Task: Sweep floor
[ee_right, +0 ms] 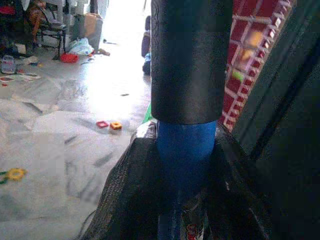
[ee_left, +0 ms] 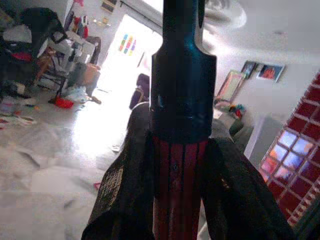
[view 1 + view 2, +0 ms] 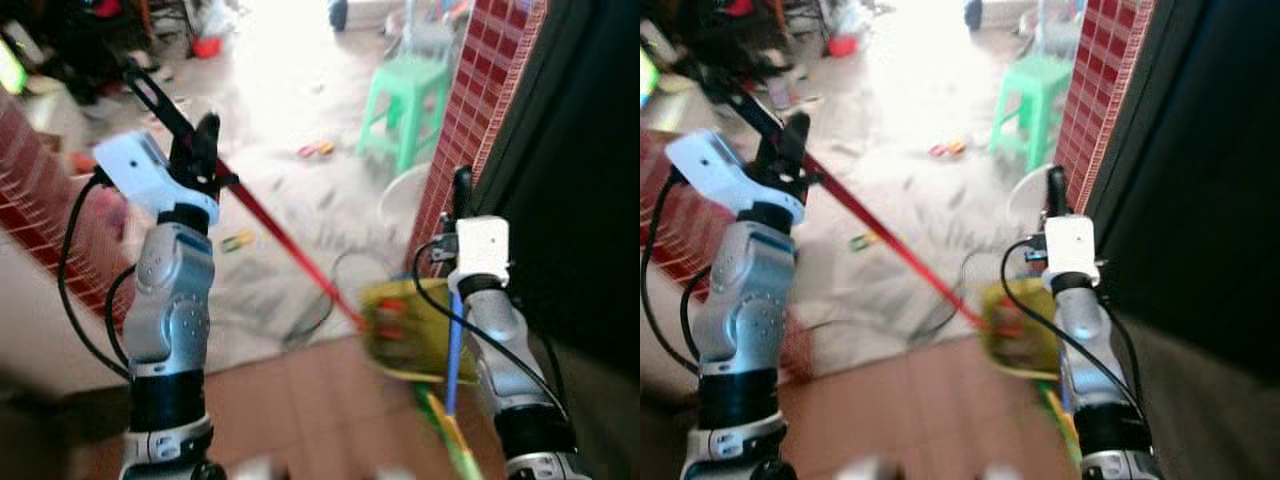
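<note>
My left gripper is raised at the left and shut on a red dustpan handle with a black grip end. The handle slants down to the right toward a blurred yellow-green pan near the floor. My right gripper is shut on a blue handle with a black grip; it runs down toward a separate green-and-yellow broom head. In the wrist views each handle sits clamped between the two black fingers. Small toys and litter lie on the pale floor ahead.
A green plastic stool stands ahead right, next to a red-tiled pillar. A low red-tiled wall borders the left. A dark cable loops on the floor. Clutter and a red bowl sit at the far left.
</note>
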Motion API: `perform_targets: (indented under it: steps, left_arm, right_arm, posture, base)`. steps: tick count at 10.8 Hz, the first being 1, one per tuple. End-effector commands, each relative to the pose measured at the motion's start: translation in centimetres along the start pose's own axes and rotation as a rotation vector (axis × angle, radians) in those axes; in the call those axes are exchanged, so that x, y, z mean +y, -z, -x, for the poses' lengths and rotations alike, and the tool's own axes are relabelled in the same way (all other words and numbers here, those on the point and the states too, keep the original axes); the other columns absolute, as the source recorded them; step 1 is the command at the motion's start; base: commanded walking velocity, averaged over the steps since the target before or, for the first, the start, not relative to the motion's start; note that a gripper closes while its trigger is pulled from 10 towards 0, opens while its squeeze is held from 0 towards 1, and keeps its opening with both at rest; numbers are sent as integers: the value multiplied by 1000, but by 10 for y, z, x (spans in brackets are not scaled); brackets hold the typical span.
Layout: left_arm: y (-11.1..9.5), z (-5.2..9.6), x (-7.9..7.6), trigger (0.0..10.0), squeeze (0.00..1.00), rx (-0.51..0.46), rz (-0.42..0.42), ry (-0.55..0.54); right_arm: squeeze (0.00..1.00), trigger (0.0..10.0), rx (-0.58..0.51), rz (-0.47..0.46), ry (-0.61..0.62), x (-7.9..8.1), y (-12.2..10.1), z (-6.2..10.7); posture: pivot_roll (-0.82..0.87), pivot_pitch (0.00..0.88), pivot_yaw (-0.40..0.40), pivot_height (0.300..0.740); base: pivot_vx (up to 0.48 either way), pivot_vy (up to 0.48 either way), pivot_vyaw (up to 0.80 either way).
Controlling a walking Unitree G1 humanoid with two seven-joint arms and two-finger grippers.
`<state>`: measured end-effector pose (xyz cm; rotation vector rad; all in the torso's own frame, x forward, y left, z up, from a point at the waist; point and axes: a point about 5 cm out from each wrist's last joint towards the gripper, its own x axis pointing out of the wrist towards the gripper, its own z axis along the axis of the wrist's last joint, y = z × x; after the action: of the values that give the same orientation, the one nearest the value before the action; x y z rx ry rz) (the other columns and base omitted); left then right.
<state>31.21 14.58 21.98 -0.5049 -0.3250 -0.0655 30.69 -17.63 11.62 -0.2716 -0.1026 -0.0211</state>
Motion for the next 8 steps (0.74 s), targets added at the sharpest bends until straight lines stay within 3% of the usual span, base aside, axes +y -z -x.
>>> perform_targets:
  steps: [1,4,8]
  left_arm:
    - [-19,-1,2,10000,0,-89,-15,-6]
    - [-18,-1,2,10000,0,-94,-25,-5]
    - [-14,1,-10,10000,0,-104,-126,64]
  right_arm:
    - [0,10000,-62,-13,-20,6,-14,-5]
    - [0,10000,-62,-14,-28,7,-14,-5]
    - [0,10000,-63,-12,-33,8,-14,-6]
  posture:
    - [-131,0,64,740]
    - [-129,0,59,740]
    - [-130,0,60,740]
  base:
    - [469,0,0]
    - [0,0,0]
    - [0,0,0]
